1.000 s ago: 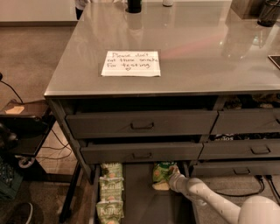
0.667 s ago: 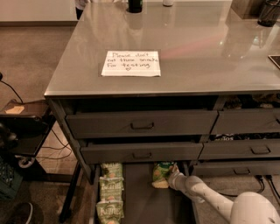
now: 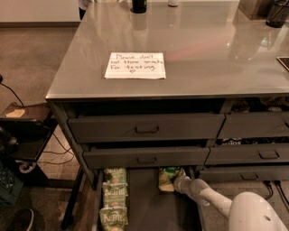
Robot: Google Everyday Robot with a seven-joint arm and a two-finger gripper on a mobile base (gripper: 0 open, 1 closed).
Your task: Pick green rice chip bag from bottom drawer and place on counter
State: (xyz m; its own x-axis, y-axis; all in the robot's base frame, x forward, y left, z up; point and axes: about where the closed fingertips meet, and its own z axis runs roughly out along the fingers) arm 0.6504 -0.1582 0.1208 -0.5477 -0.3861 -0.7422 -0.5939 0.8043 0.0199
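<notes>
The green rice chip bag (image 3: 168, 176) lies at the back right of the open bottom drawer (image 3: 146, 207), partly under the drawer above. My white arm reaches in from the lower right. My gripper (image 3: 177, 182) is at the bag's right edge, touching it. The counter (image 3: 189, 49) spreads above, glossy grey, with a white handwritten note (image 3: 135, 66) near its front left.
Three paler green bags (image 3: 114, 198) lie in a row along the drawer's left side. Two shallower grey drawers (image 3: 146, 128) stand slightly open above. More drawers (image 3: 253, 155) are on the right. A dark cup (image 3: 139, 5) stands at the counter's far edge. A cart (image 3: 22, 131) and cables are at left.
My arm has pushed slightly further into the drawer toward the bag. The bag has hardly moved.
</notes>
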